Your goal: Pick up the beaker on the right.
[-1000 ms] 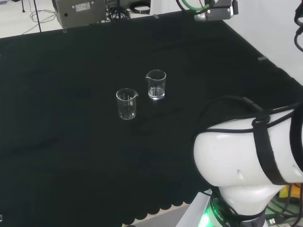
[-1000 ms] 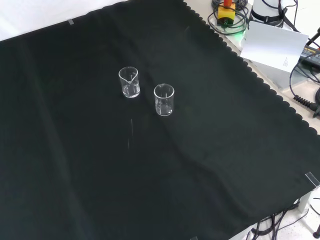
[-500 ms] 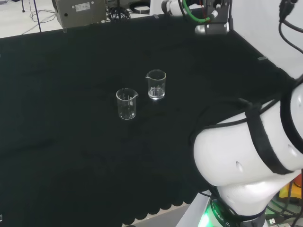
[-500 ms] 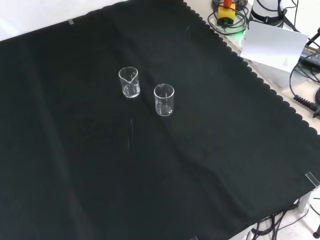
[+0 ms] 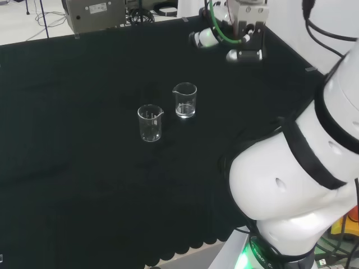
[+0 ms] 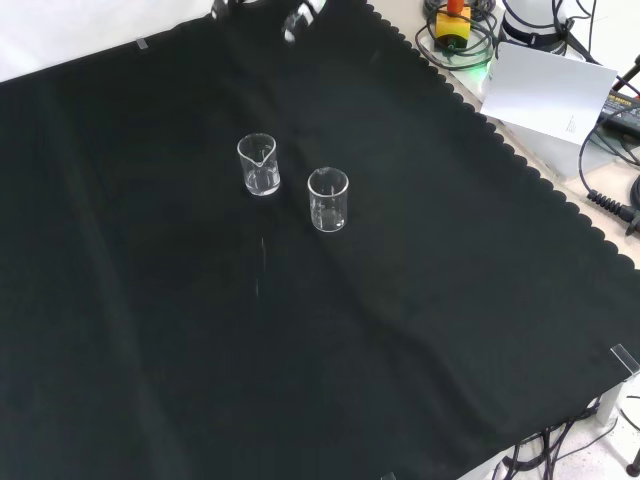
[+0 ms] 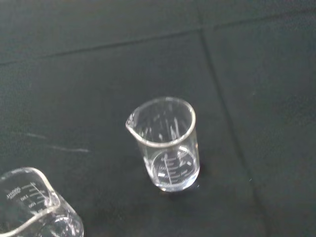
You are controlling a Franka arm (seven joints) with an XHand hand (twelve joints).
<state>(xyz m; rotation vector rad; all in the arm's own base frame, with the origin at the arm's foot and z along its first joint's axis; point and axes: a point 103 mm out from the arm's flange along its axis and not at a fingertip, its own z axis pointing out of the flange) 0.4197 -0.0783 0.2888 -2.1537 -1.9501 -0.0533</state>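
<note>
A: Start with the big things. What is there?

B: A bench under a black cloth [image 6: 400, 330], and in the head view the arm's white links [image 5: 291, 168] bulk up on the right. On the cloth stand two clear glass beakers, both upright, close together but apart, with a little clear liquid in the right one and nothing visible inside the other.

A: Which one is the task's?

B: In the head view the right beaker [image 5: 184, 100] is the one with its spout turned left, standing a little farther off than the left beaker [image 5: 150, 123]. In the front view the same right beaker [image 6: 259, 165] is the upper left of the pair. The wrist view has it in the middle [image 7: 168, 143], with the other beaker [image 7: 34, 207] cut off at the edge.

A: And the hand?

B: The hand [image 5: 203, 38] is high over the far side of the cloth in the head view, well apart from both beakers. In the front view a bit of it [image 6: 300, 18] pokes in at the top edge. Its fingers are spread wide apart.

A: So which step is this?

B: My judgement is the approach. Nothing is touched and the beaker sits on the cloth, so the pickup has not begun.

A: What does the next move need?

B: I would say come down beside the right beaker, with the fingers spread enough to pass round its wall, and stay clear of its neighbour, which is near enough to be knocked. The thin glass could tip if nudged at the rim.
</note>
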